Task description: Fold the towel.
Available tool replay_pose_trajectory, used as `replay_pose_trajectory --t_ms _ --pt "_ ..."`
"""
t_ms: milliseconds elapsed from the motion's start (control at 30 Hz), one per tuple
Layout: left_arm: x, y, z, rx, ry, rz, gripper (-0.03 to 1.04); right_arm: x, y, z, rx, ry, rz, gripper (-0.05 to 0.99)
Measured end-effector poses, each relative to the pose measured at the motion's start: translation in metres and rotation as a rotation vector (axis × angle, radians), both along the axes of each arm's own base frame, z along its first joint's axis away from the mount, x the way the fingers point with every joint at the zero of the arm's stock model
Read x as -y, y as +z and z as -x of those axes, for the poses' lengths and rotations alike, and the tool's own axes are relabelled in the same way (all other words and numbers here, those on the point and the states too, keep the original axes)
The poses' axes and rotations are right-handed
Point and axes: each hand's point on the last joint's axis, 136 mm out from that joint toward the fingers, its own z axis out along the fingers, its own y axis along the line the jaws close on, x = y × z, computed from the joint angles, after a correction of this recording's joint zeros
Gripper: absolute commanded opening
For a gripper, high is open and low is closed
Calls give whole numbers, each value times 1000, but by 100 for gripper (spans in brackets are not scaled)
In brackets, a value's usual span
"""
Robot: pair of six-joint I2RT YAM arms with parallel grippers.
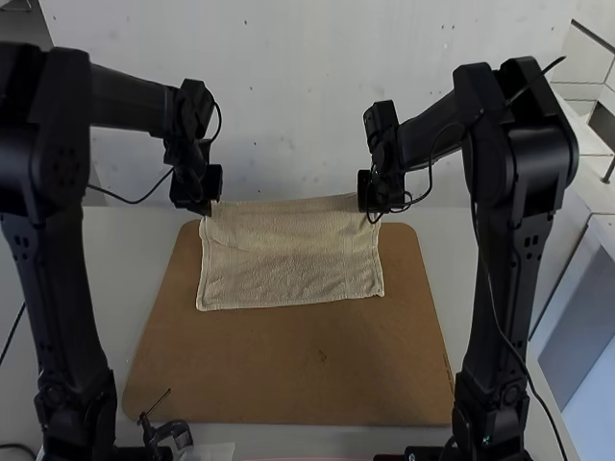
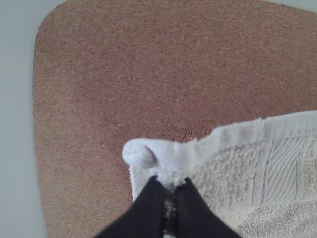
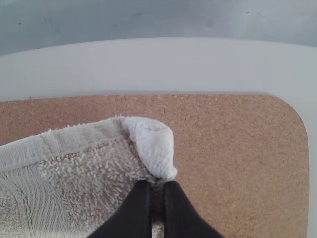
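The towel (image 1: pixel 288 264) should handle as a light, soft, limp thing, with no stiffness to hold a shape by itself; its looped pile ought to give good grip rather than slip, and nothing about it seems fragile. The best places to take hold are the 2 corners at the ends of its far edge, where the hem looks firmer than the pile, and that is where it is held: the left gripper (image 2: pixel 170 191) has its fingers closed on 1 corner, the right gripper (image 3: pixel 156 188) has its own pinched together on the other. With 2 holds this far apart, the edge can probably be carried over level, though a slack middle could sag and a small pinch could let a corner slide out. As for looks, the cloth is pale cream, roughly rectangular, with a smooth hem, a ribbed band just inside it and nubbly loops beyond. It spreads wide between the grippers, its far edge seemingly raised, its near part over the brown board (image 1: pixel 288 370) on the pale table (image 1: pixel 130 279). Soft wrinkles cross it near the left gripper, the near edge runs slightly askew, and both held corners bunch into small rounded tufts. Whether it is already doubled, I cannot tell.
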Motion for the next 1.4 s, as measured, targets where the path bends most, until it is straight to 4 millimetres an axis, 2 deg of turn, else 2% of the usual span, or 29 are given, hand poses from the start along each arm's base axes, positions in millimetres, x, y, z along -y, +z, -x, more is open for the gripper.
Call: replay_pose_trajectory --t_ms 133,400,500,667,900,1133,1400 --pt "1 5 14 26 -8 8 2 1 -5 18 -21 14 10 1" --pt "4 -25 60 -42 -33 1 2 6 -29 58 -95 38 38 1" --pt "6 -23 73 -38 -48 7 2 9 -26 67 -93 40 38 1" --pt "7 -12 83 -4 -56 20 2 7 -16 79 -71 56 33 1" --pt "2 -26 104 -46 -60 10 2 1 -29 103 -109 94 50 1" --pt "0 -31 119 -58 -65 15 2 1 -32 111 -119 101 53 1" --pt "3 -29 110 -15 -67 28 2 3 -30 107 -102 91 62 1"
